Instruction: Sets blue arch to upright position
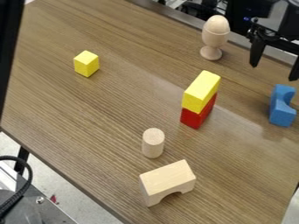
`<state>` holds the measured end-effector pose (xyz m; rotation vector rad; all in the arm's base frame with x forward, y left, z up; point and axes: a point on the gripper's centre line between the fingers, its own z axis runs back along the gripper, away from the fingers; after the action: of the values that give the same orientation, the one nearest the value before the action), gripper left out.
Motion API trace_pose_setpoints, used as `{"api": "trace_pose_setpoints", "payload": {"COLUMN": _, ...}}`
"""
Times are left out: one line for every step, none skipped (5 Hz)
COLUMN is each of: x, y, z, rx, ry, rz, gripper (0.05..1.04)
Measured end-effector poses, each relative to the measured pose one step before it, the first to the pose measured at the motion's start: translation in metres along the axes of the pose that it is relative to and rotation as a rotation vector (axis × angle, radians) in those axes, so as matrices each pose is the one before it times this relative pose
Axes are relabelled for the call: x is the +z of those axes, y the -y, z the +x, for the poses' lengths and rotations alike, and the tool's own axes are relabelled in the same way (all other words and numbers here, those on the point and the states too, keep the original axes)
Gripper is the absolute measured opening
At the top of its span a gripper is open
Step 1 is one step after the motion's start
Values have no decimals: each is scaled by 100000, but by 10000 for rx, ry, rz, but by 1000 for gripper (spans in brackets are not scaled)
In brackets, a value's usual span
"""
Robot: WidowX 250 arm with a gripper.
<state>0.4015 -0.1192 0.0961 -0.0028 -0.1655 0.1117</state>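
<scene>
Claw: we see it at the upper right of the camera view, its two fingers spread wide, hanging over the bench.
Blue arch: we find it on the bench near the right edge of the view, just below the claw in the picture, its hollow facing right.
Stack: we have a yellow block resting on a red block, left of the blue arch.
Yellow cube: it sits well apart, at the upper left.
Wooden egg: it rests in a pale cup near the far edge.
Cylinder: upright, near the pale wooden arch.
</scene>
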Motion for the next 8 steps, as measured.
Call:
{"api": "trace_pose_setpoints", "payload": {"x": -1930, "y": -203, "z": -625, "rx": -8, "ry": -482, "rz": 201, "gripper": 997}}
{"api": "trace_pose_setpoints", "payload": {"x": -632, "y": 99, "z": 5, "rx": -37, "ry": -204, "rz": 139, "gripper": 997}}
{"api": "trace_pose_setpoints", "payload": {"x": -669, "y": 729, "z": 149, "rx": -111, "ry": -84, "rz": -49, "gripper": 997}}
{"api": "trace_pose_setpoints", "payload": {"x": -85, "y": 497, "z": 252, "rx": -143, "ry": 24, "rz": -31, "gripper": 997}}
{"api": "trace_pose_setpoints", "payload": {"x": 11, "y": 532, "z": 285, "rx": -59, "ry": 46, "rz": -56, "gripper": 997}}
{"api": "trace_pose_setpoints", "payload": {"x": -562, "y": 262, "z": -127, "rx": -82, "ry": -111, "rz": 44, "gripper": 997}}
{"api": "trace_pose_setpoints", "payload": {"x": -941, "y": 129, "z": -49, "rx": -20, "ry": -105, "rz": 27, "gripper": 965}}
{"api": "trace_pose_setpoints", "payload": {"x": -585, "y": 9, "z": -122, "rx": 11, "ry": 7, "rz": -23, "gripper": 686}}
